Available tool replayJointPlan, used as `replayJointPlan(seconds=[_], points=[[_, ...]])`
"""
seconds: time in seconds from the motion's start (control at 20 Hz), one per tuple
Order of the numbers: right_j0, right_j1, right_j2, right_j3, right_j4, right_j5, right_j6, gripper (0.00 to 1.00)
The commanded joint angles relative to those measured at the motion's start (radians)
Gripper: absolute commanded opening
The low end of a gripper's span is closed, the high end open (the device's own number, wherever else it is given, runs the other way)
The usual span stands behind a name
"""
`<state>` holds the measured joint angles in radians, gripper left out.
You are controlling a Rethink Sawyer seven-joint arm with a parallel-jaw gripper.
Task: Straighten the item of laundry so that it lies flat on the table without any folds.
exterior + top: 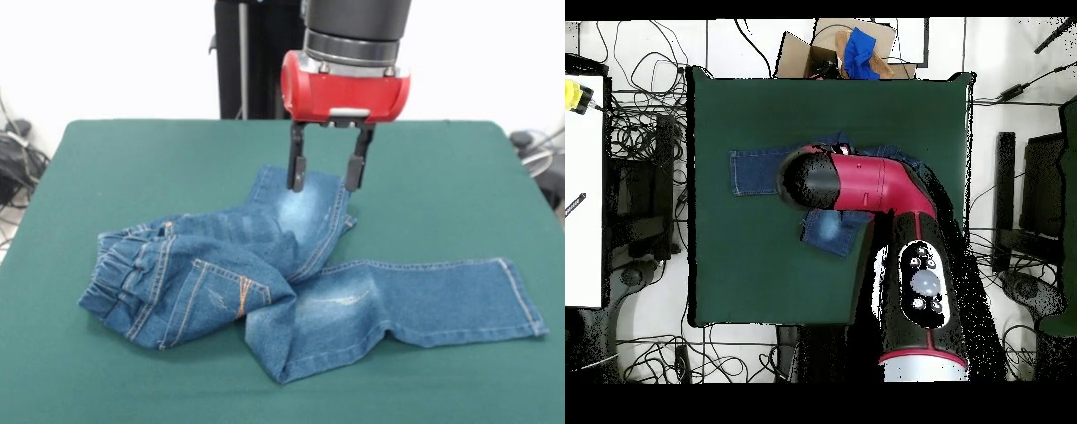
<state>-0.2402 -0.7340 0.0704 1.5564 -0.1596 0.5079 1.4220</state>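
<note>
The item of laundry (300, 291) is a small pair of blue jeans lying crumpled on the green table (106, 168). Its waistband is bunched at the left. One leg stretches flat to the right, and the other is folded back toward the far side. My gripper (327, 177) hangs open just above the hem of that folded leg, one finger at each side, holding nothing. In the overhead view the red arm covers most of the jeans (755, 172), and the gripper itself is hidden beneath it.
A cardboard box with blue cloth (855, 50) sits beyond the table's far edge in the overhead view. Cables and stands lie on the floor around the table (715, 270).
</note>
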Motion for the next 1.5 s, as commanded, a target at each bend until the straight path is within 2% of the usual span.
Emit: replayJointPlan(seconds=[0.05, 0.5, 0.75, 1.2, 1.35, 1.5], points=[[0.004, 0.033, -0.005, 0.014, 0.02, 0.082, 0.161, 1.0], [0.012, 0.03, -0.008, -0.025, 0.023, 0.141, 0.151, 1.0], [0.011, 0.061, -0.001, -0.075, 0.022, 0.183, 0.146, 1.0], [-0.007, 0.08, 0.019, -0.064, 0.02, 0.121, 0.149, 1.0], [0.007, 0.121, 0.011, -0.163, -0.019, 0.14, 0.11, 1.0], [-0.034, 0.192, 0.037, -0.242, -0.063, 0.093, 0.022, 1.0]])
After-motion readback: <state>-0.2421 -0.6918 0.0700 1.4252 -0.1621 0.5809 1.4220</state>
